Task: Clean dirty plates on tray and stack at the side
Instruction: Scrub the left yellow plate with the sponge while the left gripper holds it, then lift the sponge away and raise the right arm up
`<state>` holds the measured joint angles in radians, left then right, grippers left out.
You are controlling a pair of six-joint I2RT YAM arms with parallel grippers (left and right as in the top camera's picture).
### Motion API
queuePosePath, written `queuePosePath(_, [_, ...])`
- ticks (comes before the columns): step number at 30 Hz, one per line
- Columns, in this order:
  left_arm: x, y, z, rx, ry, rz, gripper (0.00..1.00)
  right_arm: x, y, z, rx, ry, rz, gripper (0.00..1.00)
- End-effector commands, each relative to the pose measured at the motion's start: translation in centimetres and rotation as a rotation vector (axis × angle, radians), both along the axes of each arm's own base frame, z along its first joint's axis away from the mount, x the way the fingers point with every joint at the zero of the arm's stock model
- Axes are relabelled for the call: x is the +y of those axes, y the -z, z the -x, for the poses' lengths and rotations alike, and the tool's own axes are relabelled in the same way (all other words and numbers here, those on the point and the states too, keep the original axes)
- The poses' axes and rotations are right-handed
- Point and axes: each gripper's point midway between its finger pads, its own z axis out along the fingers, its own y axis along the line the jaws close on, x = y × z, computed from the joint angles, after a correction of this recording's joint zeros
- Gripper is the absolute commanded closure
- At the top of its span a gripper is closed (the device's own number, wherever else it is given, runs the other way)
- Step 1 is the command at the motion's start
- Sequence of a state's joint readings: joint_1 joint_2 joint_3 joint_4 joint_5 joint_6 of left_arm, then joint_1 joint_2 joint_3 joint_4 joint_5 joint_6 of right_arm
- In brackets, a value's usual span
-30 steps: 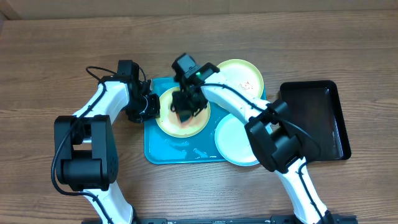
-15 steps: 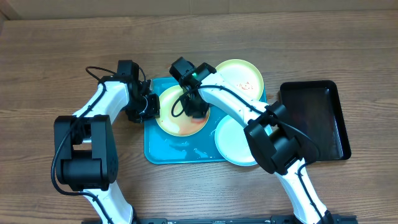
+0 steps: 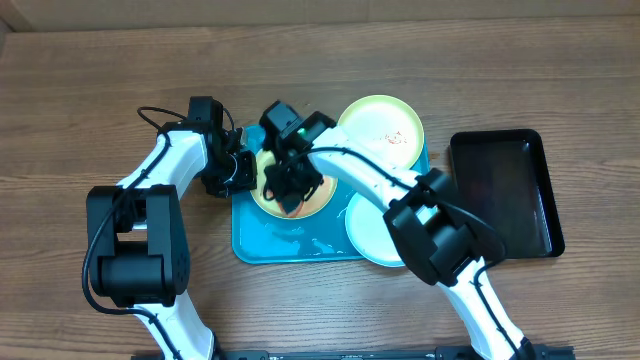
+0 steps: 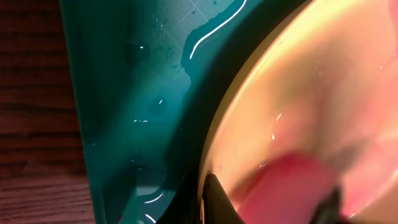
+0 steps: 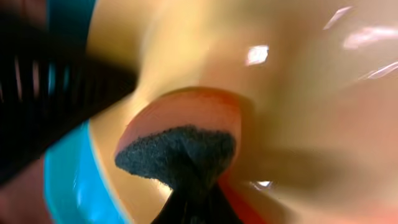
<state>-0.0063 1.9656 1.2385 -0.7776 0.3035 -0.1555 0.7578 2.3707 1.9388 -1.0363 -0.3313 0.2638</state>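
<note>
A pale yellow-green plate [image 3: 318,203] lies in the left half of the turquoise tray [image 3: 290,242]. My left gripper [image 3: 244,172] is shut on this plate's left rim; its black finger [image 4: 214,200] lies over the edge in the left wrist view. My right gripper [image 3: 288,188] is shut on a sponge [image 5: 180,152] with a dark scrub face and red body, pressed onto the plate [image 5: 298,93]. A second yellow-green plate [image 3: 385,122] with red smears sits at the tray's back right corner. A pale blue-white plate [image 3: 372,228] lies over the tray's front right corner.
A smaller black tray [image 3: 500,195] stands on the wooden table to the right of the plates. The turquoise tray's floor [image 4: 143,99] is wet, with water drops and streaks. My right arm crosses over the tray's right half.
My right gripper has swept the sponge across the held plate, first slightly right, then left and toward the front. The left gripper and the other plates have not moved.
</note>
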Motion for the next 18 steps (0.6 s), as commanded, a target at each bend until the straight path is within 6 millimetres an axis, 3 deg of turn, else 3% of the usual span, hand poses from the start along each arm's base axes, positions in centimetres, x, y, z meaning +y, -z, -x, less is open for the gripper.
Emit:
queuePosePath(1, [2.6,2.6,1.4,0.069,-0.02,-0.128,0.96,-2.3,1.0,0.2,0.026,0.02,0.097,0.96])
queuePosePath(2, [2.6,2.6,1.4,0.069,-0.019,-0.128,0.96,-3.3,1.0,-0.5,0.001,0.035,0.142,0.96])
queuePosePath(3, [2.7,2.6,1.4,0.068,-0.016,-0.131,0.96,-5.8,0.5,-2.5,-0.078,0.104,0.266,0.96])
queuePosePath(5, [2.9,2.6,1.4,0.065,-0.017,-0.145,0.96,-7.7,-1.1,-4.5,-0.159,0.144,0.355,0.96])
queuePosePath(9, [3.5,2.5,1.1,0.058,-0.018,-0.177,0.96,-8.5,-7.3,-8.1,-0.306,0.2,0.368,0.96])
queuePosePath(13, [3.6,1.8,1.0,0.048,0.001,-0.185,0.96,-8.3,-13.8,-9.8,-0.395,0.271,0.28,0.96])
queuePosePath(14, [3.6,1.4,1.0,0.04,0.003,-0.186,0.96,-8.9,-16.4,-10.3,-0.422,0.307,0.244,0.96])
queuePosePath(18, [3.5,-0.5,0.5,-0.007,0.004,-0.186,0.96,-12.1,-21.8,-11.5,-0.455,0.407,0.164,0.96])
